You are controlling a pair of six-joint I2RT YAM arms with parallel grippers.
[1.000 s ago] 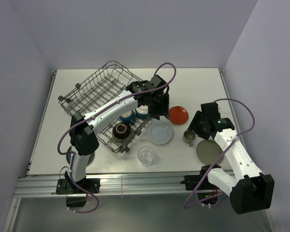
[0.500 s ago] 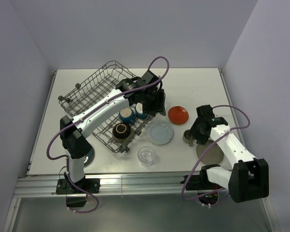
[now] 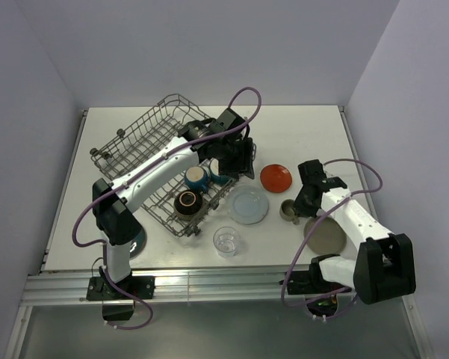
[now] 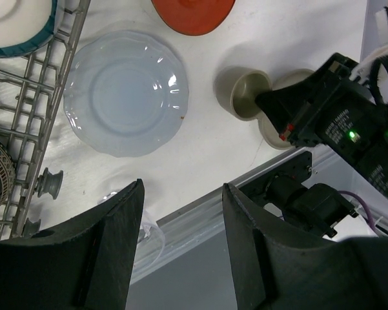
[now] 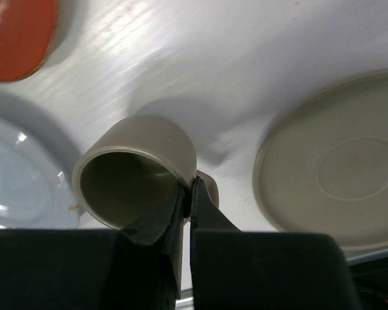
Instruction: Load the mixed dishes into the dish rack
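My right gripper (image 3: 300,202) (image 5: 188,194) is shut on the wall of a beige cup (image 3: 288,211) (image 5: 139,165). One finger is inside the rim, the other outside by the handle. The cup stands on the table right of centre. My left gripper (image 3: 235,161) (image 4: 181,258) hangs open and empty above the right edge of the grey wire dish rack (image 3: 146,146). The rack holds a blue cup (image 3: 196,179) and a dark bowl (image 3: 187,203). On the table lie a pale blue plate (image 3: 248,205) (image 4: 124,92), a red-orange plate (image 3: 276,177) and a beige plate (image 3: 325,234) (image 5: 336,168).
A clear glass (image 3: 226,241) stands near the table's front edge, in front of the rack's corner. The rack lies at an angle across the left half of the table. Purple cables loop over both arms.
My right gripper moved down to the beige cup and shut on its wall. The left arm drew back a little over the rack, then held still.
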